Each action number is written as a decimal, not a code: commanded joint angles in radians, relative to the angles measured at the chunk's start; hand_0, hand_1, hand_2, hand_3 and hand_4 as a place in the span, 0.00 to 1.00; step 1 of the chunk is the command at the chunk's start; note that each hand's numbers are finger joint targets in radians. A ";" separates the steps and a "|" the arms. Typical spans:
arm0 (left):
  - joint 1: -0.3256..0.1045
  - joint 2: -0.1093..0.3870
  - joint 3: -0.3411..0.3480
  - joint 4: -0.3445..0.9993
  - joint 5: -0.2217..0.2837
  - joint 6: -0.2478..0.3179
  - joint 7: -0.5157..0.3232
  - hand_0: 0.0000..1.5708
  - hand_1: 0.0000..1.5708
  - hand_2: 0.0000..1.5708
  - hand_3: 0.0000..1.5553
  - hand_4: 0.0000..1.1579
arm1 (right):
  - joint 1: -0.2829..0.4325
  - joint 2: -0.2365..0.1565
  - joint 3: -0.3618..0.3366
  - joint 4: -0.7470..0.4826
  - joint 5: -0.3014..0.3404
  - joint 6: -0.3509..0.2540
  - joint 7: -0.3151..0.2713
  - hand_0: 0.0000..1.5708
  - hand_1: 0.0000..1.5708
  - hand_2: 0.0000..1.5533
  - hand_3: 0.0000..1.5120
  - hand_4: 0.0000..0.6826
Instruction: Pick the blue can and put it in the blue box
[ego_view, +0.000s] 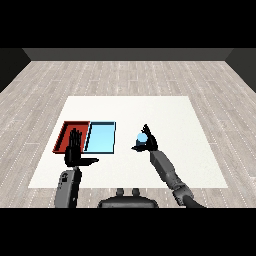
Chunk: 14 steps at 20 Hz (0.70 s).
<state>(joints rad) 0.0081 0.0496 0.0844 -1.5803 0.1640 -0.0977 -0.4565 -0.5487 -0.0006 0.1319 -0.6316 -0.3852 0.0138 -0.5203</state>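
A small blue can (142, 138) stands between the open fingers and thumb of my right hand, to the right of the trays. The light blue tray (101, 137) lies left of that hand, with nothing in it that I can see. My left hand (75, 150) is open, fingers straight and thumb out to the right, over the near edge of the red tray.
The red tray (66, 133) lies against the left side of the light blue tray. Both rest on the white table (165, 115), whose near edge runs beneath my forearms. Wooden floor surrounds the table.
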 joint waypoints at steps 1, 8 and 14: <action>0.001 0.015 0.022 0.017 0.004 -0.006 -0.008 0.00 0.00 0.00 0.00 0.00 | -0.005 0.001 0.075 -0.031 -0.067 -0.031 0.023 0.00 0.00 0.00 0.00 0.00; 0.005 -0.047 -0.061 -0.033 -0.046 0.076 0.009 0.00 0.00 0.00 0.00 0.00 | -0.050 0.000 0.056 0.127 -0.094 -0.026 -0.074 0.00 0.00 0.00 0.00 0.00; 0.038 -0.009 -0.019 -0.054 -0.007 0.010 0.015 0.00 0.00 0.00 0.00 0.00 | -0.077 -0.033 0.053 0.062 0.010 -0.159 0.075 0.99 0.99 0.95 0.96 0.97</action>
<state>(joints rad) 0.0064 0.0505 0.0836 -1.5954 0.1686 -0.0936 -0.4472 -0.6355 -0.0095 0.1725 -0.5398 -0.4188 -0.0960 -0.5069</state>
